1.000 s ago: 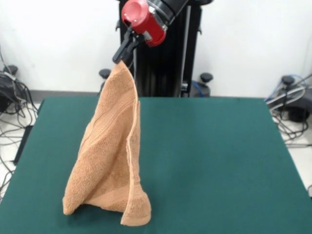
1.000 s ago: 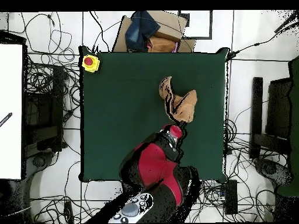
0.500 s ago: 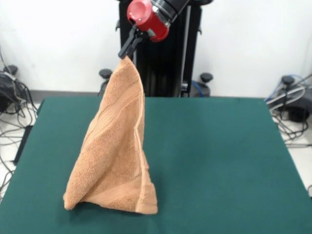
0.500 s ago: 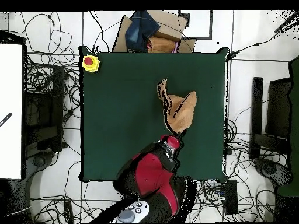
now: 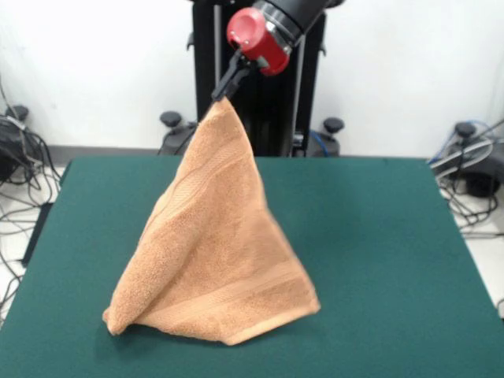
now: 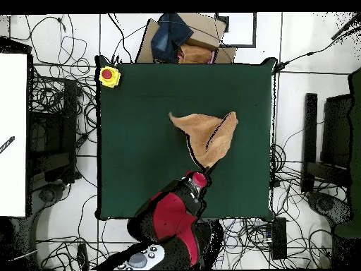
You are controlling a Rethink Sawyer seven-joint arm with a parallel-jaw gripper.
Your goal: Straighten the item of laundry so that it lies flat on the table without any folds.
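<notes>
The gripper (image 5: 224,88), at the upper middle of the front view, is clenched on one corner of the peach-orange towel (image 5: 214,252) and holds it raised. The towel hangs from that corner as a wide triangle, its lower edge resting on the green table (image 5: 378,260) at the lower left of the frame. In the overhead view the towel (image 6: 208,134) sits right of the table's centre, with a yellow box bearing a red button (image 6: 108,75) on the table's upper-left corner.

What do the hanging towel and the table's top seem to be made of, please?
The towel looks like peach-orange terry cloth: a nubby looped pile, a flat woven band near the lower edge, and soft draping where the gripper holds one corner up. The table top seems to be dark green felt or a similar matte fabric, showing no shine; the exact fibre cannot be told.
</notes>
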